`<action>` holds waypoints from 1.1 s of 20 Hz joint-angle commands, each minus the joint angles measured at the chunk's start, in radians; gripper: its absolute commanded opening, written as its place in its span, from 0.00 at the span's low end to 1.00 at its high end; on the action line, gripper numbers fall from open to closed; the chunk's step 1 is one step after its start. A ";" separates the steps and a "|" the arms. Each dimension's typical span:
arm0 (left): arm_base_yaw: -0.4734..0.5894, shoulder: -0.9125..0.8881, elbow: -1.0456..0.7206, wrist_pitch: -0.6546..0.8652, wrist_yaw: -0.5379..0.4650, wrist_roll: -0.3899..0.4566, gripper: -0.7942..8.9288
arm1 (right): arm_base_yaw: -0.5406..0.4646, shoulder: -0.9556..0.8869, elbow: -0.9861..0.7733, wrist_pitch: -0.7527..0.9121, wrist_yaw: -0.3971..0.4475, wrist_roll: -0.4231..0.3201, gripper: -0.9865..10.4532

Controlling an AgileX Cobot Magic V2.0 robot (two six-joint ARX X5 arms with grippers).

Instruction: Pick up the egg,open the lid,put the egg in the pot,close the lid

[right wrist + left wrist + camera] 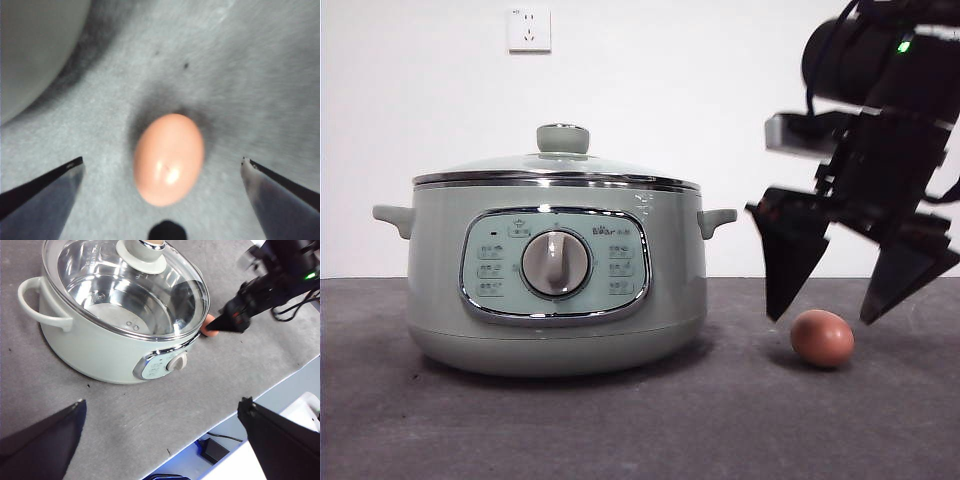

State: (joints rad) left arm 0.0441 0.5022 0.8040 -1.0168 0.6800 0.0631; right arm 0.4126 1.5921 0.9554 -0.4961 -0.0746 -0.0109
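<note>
The brown-orange egg point(822, 338) lies on the grey table to the right of the sage-green pot point(556, 275). It shows large in the right wrist view point(169, 159), between the two jaws. My right gripper point(825, 318) hangs just above the egg, open, its jaws on either side and not touching it. The glass lid point(556, 170) with its green knob point(563, 138) sits shut on the pot. My left gripper point(160, 412) is open and empty, high above the table, looking down on the pot point(100, 345), the lid point(125, 287) and a sliver of the egg point(212, 326).
A white wall with a socket point(529, 30) stands behind the table. The table's front edge point(260, 395) runs close to the pot in the left wrist view, with cables and a white box below it.
</note>
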 commanded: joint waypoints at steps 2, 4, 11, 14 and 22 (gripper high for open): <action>0.001 -0.001 0.003 0.005 0.002 0.008 0.71 | 0.003 0.047 0.002 0.026 0.006 0.027 0.57; 0.001 0.000 0.003 0.005 0.002 0.008 0.71 | 0.003 0.055 0.002 0.029 0.006 0.039 0.46; 0.001 0.000 0.003 0.005 0.002 0.008 0.71 | 0.003 0.055 0.002 0.035 -0.005 0.047 0.07; 0.001 0.000 0.003 0.006 0.001 0.008 0.71 | 0.002 0.055 0.002 0.032 -0.003 0.047 0.07; 0.001 0.063 0.039 0.080 -0.054 -0.018 0.71 | 0.001 -0.211 0.002 -0.045 0.000 0.047 0.07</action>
State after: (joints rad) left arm 0.0441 0.5682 0.8398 -0.9489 0.6296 0.0517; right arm 0.4129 1.3884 0.9573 -0.5407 -0.0757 0.0303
